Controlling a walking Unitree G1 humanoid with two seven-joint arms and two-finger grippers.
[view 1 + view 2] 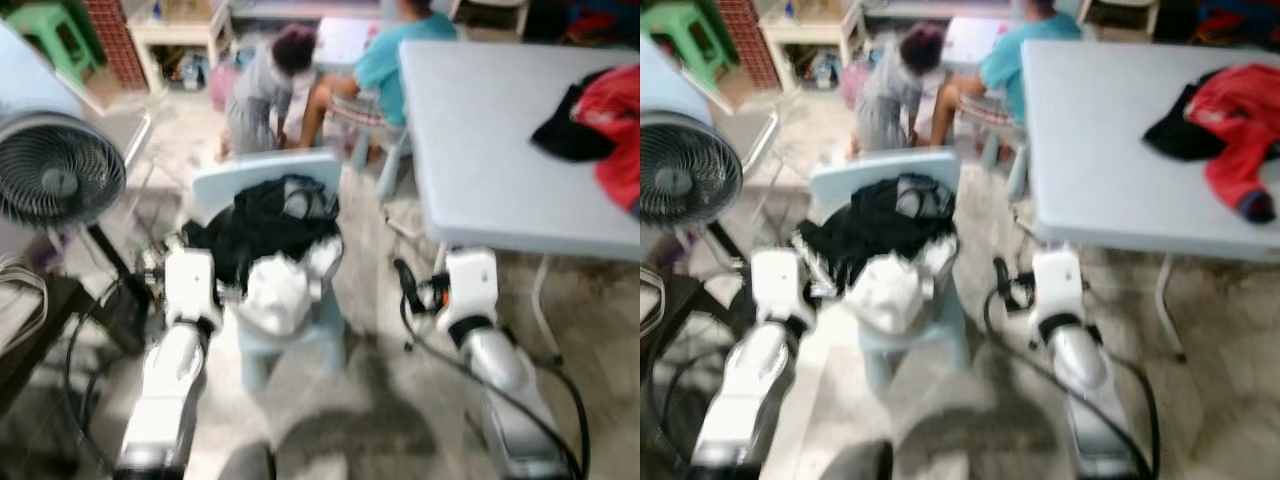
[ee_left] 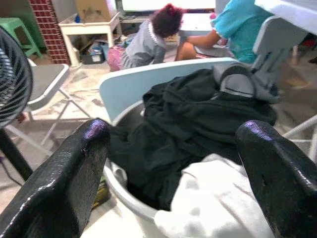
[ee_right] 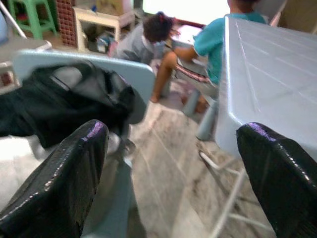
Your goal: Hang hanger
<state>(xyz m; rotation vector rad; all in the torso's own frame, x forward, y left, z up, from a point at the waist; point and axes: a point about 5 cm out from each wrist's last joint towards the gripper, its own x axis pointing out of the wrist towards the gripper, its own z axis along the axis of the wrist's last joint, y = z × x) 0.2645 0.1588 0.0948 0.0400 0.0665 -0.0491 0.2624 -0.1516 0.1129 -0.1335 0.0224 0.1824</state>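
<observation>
A pale blue plastic chair [image 1: 262,172] stands just ahead of me, piled with a black garment [image 1: 265,220] and a white cloth [image 1: 275,290] at its front. No hanger can be made out in these blurred views. My left gripper [image 2: 173,130] is open and sits low at the chair's left side, its fingers [image 2: 74,163] spread before the black garment [image 2: 198,129]. Beside the chair's right side, my right gripper [image 3: 173,130] is also open and holds nothing. It hangs over the floor between the chair and a white table [image 3: 267,74].
A white folding table [image 1: 480,150] at right carries a red and black garment [image 1: 610,125]. A standing fan [image 1: 55,180] and cables are at left, with a grey folding chair [image 2: 44,82] behind. Two people [image 1: 260,85] [image 1: 395,60] sit beyond the chair.
</observation>
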